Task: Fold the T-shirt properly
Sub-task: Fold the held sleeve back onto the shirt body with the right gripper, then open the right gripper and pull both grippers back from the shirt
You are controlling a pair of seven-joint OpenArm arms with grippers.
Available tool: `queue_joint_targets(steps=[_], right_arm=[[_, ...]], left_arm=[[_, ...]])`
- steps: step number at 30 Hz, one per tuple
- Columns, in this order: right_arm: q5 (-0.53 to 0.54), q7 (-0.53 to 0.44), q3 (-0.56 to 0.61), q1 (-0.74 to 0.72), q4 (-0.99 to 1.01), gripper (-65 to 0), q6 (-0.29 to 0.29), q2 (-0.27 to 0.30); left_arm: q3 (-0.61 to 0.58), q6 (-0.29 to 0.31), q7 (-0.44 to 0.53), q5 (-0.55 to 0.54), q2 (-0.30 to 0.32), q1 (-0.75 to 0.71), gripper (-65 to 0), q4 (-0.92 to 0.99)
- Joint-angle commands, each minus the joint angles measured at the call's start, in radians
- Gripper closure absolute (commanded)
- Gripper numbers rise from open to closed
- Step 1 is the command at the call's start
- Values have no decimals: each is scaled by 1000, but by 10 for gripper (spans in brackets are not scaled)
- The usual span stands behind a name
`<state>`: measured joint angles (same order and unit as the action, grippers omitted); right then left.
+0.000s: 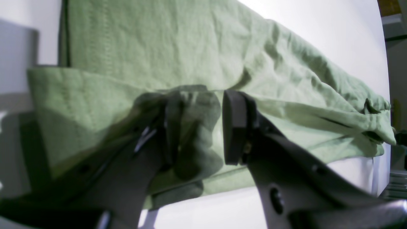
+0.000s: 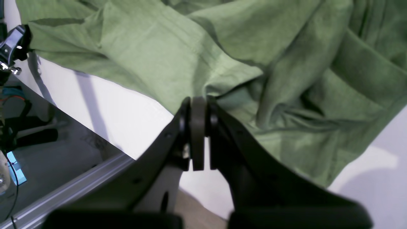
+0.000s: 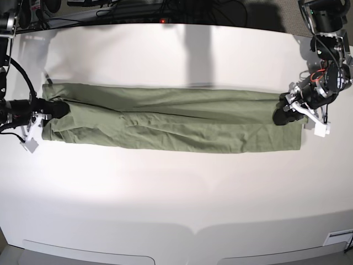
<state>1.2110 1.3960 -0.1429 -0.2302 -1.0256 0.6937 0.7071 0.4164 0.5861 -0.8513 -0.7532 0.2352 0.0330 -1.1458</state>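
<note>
At opposite ends of the T-shirt (image 3: 165, 124), left jaws (image 1: 194, 127) hang part open over the cloth; right jaws (image 2: 198, 108) pinch its edge.

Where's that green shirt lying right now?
In the base view the T-shirt lies stretched as a long band across the white table, between the two end effectors at its ends.

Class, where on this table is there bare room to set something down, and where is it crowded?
Free: the wide strip of table between the T-shirt and the near edge, and the narrower strip behind it. Crowded: both shirt ends, where the left tool and right tool sit.
</note>
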Motion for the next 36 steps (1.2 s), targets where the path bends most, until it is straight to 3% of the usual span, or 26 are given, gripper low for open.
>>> queue_joint_targets(steps=[1, 4, 8, 11, 14, 17, 19, 22, 25, 27, 30, 36], right_arm=[[36, 0, -7, -21, -15, 0, 4, 29], [50, 0, -7, -21, -15, 0, 4, 27], [49, 0, -7, -21, -15, -201, 4, 27], [49, 0, -7, -21, -15, -277, 4, 36], [111, 0, -11, -22, -15, -277, 4, 57], [261, 0, -16, -26, -15, -277, 4, 77], [270, 0, -25, -48, -15, -277, 4, 69], [266, -7, -27, -61, -15, -277, 4, 27], [248, -58, -27, -61, -15, -276, 4, -55], [237, -82, -30, -69, -15, -276, 4, -103], [229, -87, -54, -107, -16, -276, 4, -150], [229, -72, -142, -200, -16, -276, 4, -172]], left_arm=[[0, -7, -14, 19, 12, 3, -222, -7], [0, -7, -14, 19, 12, 3, -222, -7], [0, -7, -14, 19, 12, 3, -222, -7], [0, -7, -14, 19, 12, 3, -222, -7], [0, -7, -14, 19, 12, 3, -222, -7], [0, -7, -3, 20, 12, 3, -222, -7], [0, -7, 21, 20, 12, 3, -222, -7], [0, -6, 109, 56, 12, 4, -222, -7], [0, -3, 203, 160, 15, 14, -222, -8], [0, 32, 181, 189, 21, 39, -221, -8], [0, 102, 122, 146, 35, 83, -221, -23], [0, 103, 97, 70, 76, 138, -222, -109]])
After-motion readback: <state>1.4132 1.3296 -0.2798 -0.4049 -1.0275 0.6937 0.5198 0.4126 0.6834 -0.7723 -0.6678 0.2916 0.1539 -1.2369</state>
